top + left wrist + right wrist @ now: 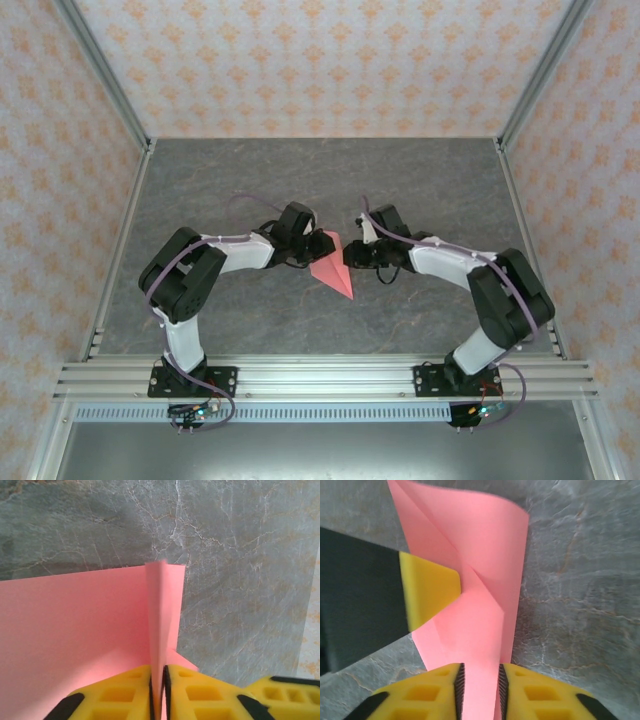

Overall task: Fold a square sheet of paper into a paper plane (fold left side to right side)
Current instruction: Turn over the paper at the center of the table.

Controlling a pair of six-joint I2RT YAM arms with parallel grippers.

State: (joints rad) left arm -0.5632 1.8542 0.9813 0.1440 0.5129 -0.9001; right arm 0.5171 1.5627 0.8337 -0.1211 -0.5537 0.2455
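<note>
The pink sheet of paper (pixel 333 272) lies mid-table, folded into a pointed dart shape with its tip toward the near edge. My left gripper (pixel 320 240) is at its far left corner. In the left wrist view the left gripper (pixel 159 680) is closing on an upright fold of the paper (pixel 75 630). My right gripper (pixel 358 250) is at the paper's right side. In the right wrist view the right gripper (pixel 479 690) has its jaws apart, with the creased paper (pixel 480 545) running between them. A yellow finger of the left gripper (pixel 427 592) presses on the paper's left.
The grey marbled table (pixel 300 180) has patterned walls at the back and sides. An aluminium rail (pixel 320 378) carrying both arm bases runs along the near edge. Metal posts (pixel 100 70) stand at the back corners.
</note>
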